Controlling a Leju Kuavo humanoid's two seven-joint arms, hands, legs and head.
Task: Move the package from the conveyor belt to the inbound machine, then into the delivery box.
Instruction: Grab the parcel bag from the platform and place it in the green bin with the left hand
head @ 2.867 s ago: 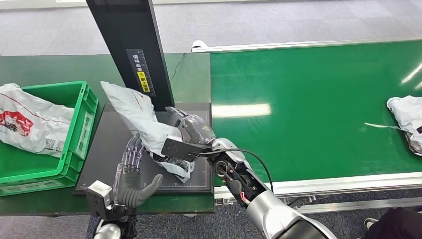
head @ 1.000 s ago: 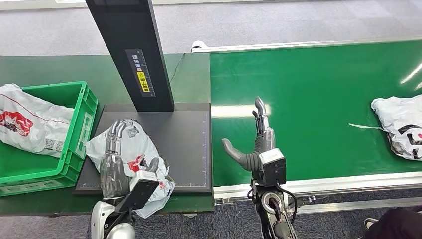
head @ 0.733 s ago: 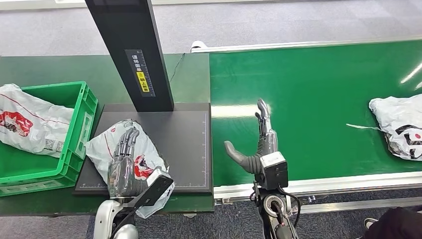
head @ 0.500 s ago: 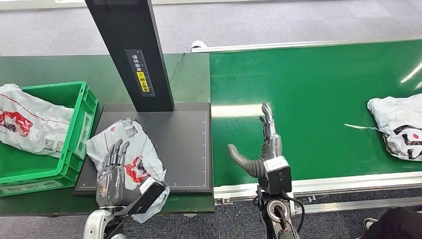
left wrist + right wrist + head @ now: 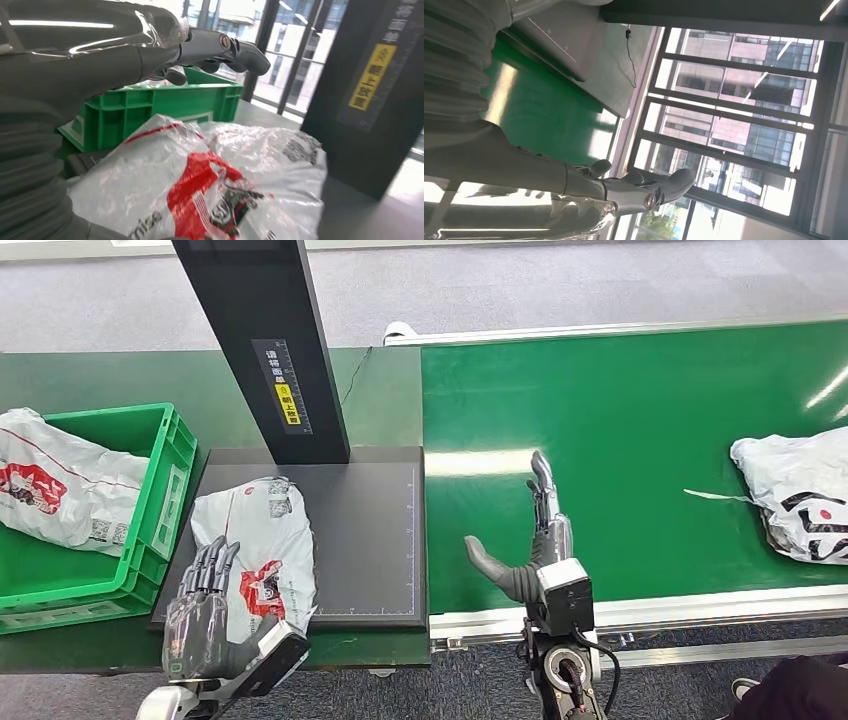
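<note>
At the lower left of the head view, the left hand (image 5: pixel 205 625) is hovering with its fingers (image 5: pixel 212 562) stretched and apart, gripping nothing; the fingertips are lying over the near left edge of the white and red poly mailer (image 5: pixel 258 552), and you cannot tell from here whether they are touching it. In the left wrist view that hand (image 5: pixel 125 47) is showing clear air between its fingers and the mailer (image 5: pixel 210 185) beneath. The mailer is lying flat on the black scanning platform (image 5: pixel 370 530) of the inbound machine, just in front of the machine's black column (image 5: pixel 265 340). So you are looking at the first leg done: the package is off the conveyor belt (image 5: pixel 620 440) and on the machine. What is remaining is the second leg, into the green delivery crate (image 5: pixel 150 500) at the left of the frame, which is already holding another white mailer (image 5: pixel 55 490). At lower centre, the right hand (image 5: pixel 530 540) is standing spread and empty over the belt's near edge. At the right edge, a further bagged parcel (image 5: pixel 800 495) is waiting on the belt.
</note>
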